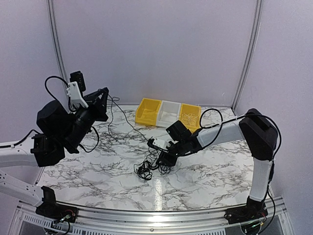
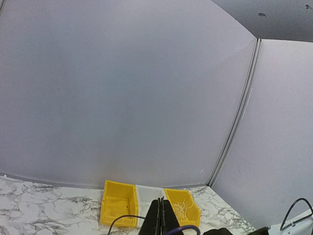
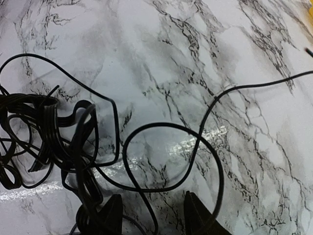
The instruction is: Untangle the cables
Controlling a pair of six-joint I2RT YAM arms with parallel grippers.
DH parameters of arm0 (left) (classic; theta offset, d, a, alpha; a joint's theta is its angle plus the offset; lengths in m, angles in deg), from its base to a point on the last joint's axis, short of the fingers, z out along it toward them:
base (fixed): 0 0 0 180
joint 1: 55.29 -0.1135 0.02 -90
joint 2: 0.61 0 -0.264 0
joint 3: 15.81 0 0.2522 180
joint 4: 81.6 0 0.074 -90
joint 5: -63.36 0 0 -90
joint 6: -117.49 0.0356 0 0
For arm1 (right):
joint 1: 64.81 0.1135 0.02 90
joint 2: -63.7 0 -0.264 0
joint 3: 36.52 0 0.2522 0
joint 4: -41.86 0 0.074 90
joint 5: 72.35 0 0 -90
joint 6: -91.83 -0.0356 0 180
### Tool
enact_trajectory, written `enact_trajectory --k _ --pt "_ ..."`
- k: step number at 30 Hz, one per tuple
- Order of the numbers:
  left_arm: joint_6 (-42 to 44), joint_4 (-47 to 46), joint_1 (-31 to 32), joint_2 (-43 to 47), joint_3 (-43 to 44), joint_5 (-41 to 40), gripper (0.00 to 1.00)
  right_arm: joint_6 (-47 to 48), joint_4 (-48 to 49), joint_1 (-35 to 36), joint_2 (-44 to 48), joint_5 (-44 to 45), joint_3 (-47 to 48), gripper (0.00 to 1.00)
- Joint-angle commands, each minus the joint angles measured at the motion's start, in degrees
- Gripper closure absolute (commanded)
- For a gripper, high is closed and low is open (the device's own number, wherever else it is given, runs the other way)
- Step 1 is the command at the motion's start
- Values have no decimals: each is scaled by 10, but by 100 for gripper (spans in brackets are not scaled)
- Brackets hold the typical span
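Three bins stand in a row at the far edge of the marble table, yellow, white, yellow, and I place everything by them. Well to the left of the bins, and raised above the table, my left gripper points toward the back wall. Its fingers are pressed flat together and pinch one thin black strand. That strand hangs slack from the fingers and runs down across the marble in front of the left yellow bin. It ends in the cables, a loose black knot lying on the table nearer to me than the bins, about in line with the left yellow one. My right gripper hangs low in front of the bins, just beside the knot on its right. Its fingers stand apart and grip nothing, with a single open loop of black cable lying on the marble just ahead of the gap. A pale thin wire lies inside the right yellow bin.
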Motion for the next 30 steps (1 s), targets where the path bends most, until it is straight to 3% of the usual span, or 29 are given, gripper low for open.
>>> enact_trajectory --k 1,8,13,22,23,26,30 --pt "78 50 0 41 84 -16 100 -23 -4 -25 -11 -26 4 58" --pt "203 110 1 32 247 -16 100 -29 -24 -87 -2 -65 -3 45" --pt "258 141 1 12 334 -17 100 -30 -28 -112 15 -87 -4 55" --pt "324 165 1 -19 442 -23 100 -32 -33 -130 19 -66 -2 48" --pt "333 168 1 -22 457 -24 100 -33 -33 -133 17 -64 -1 51" --pt "360 178 1 -35 508 -23 100 -39 -36 -147 8 -73 3 71" --pt "393 219 1 -58 606 -20 100 -49 -33 -171 8 -81 -2 77"
